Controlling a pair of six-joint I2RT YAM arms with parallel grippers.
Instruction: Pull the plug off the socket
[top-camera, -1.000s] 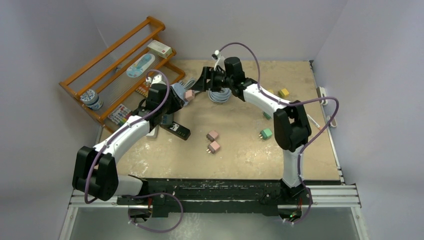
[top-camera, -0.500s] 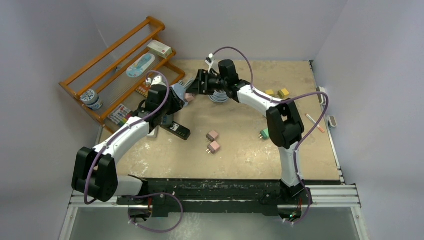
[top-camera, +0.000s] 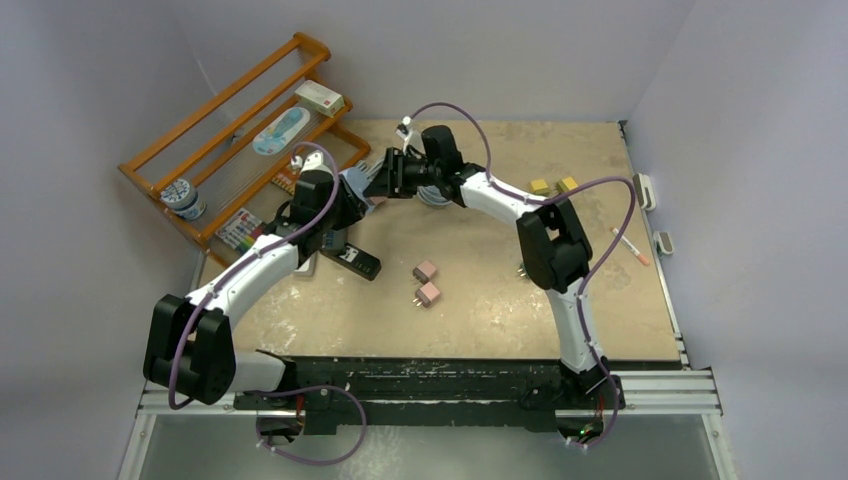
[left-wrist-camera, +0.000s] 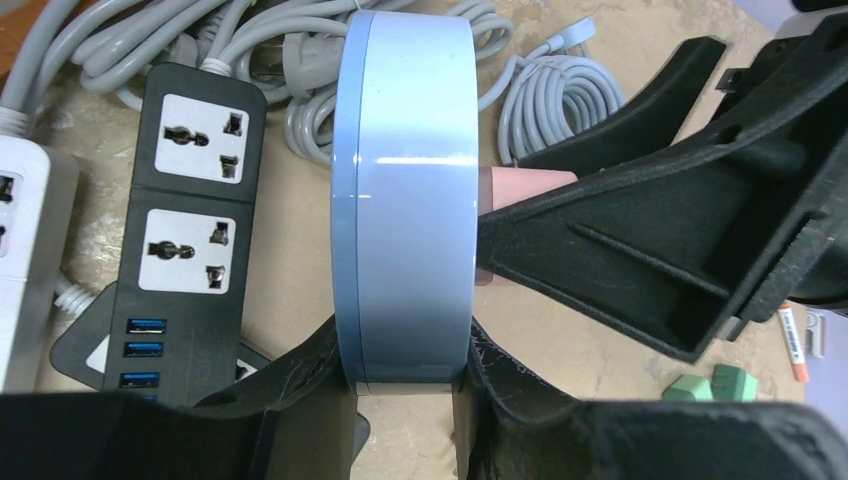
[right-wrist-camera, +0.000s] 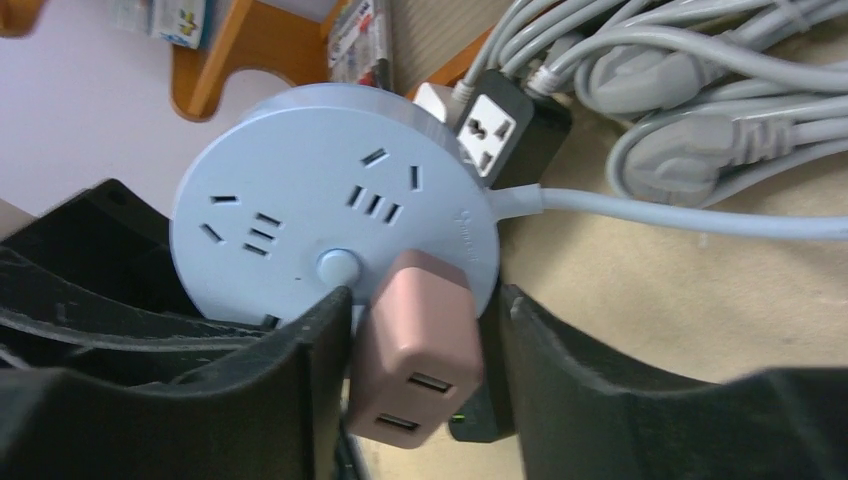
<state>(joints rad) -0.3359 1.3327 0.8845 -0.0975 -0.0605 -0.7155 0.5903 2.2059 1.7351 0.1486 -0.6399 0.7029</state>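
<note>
Pink plastic cube plug (right-wrist-camera: 415, 340) sits unclamped within your spread right end effector (right-wrist-camera: 425, 300); left end effector (left-wrist-camera: 403, 350) pinches the round pale-blue socket (right-wrist-camera: 290, 215): clamp, then pull.

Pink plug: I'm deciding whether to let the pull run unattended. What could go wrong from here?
1. The right gripper straddles the pink plug, but a gap shows on one side; pulling before it clamps could let the smooth casing slip out.
2. The left gripper pinches the round blue socket only at one edge, so a hard pull might twist it loose.
3. The socket's white cord runs off past the grey cables and may snag.
</note>
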